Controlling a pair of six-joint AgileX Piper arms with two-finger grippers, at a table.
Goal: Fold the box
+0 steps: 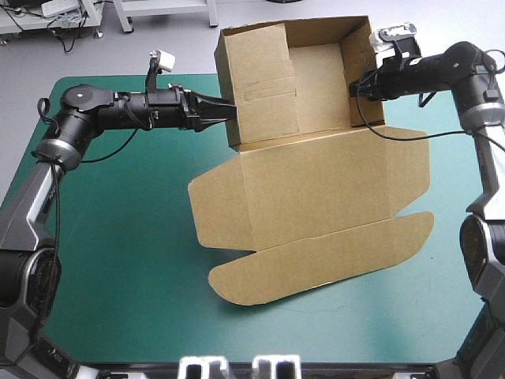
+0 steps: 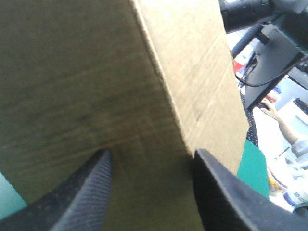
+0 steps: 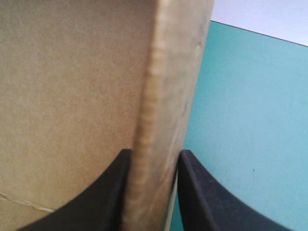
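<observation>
The brown box (image 1: 316,197) was kept on the teal-green surface (image 1: 118,260), lid flat nearest, tray walls raised farther off. The left wall was faced from outside by the spread left end effector (image 1: 229,110) and the right wall pinched by the right end effector (image 1: 357,84), seemingly to hold both upright.

Brown cardboard box (image 1: 316,197) with raised walls filling the far middle of the teal-green table cover (image 1: 118,260), flat lid spreading nearward, black-fingered left gripper (image 1: 230,114) and right gripper (image 1: 357,85) barring its side walls, open cover left of, right of and nearer than the box.
</observation>
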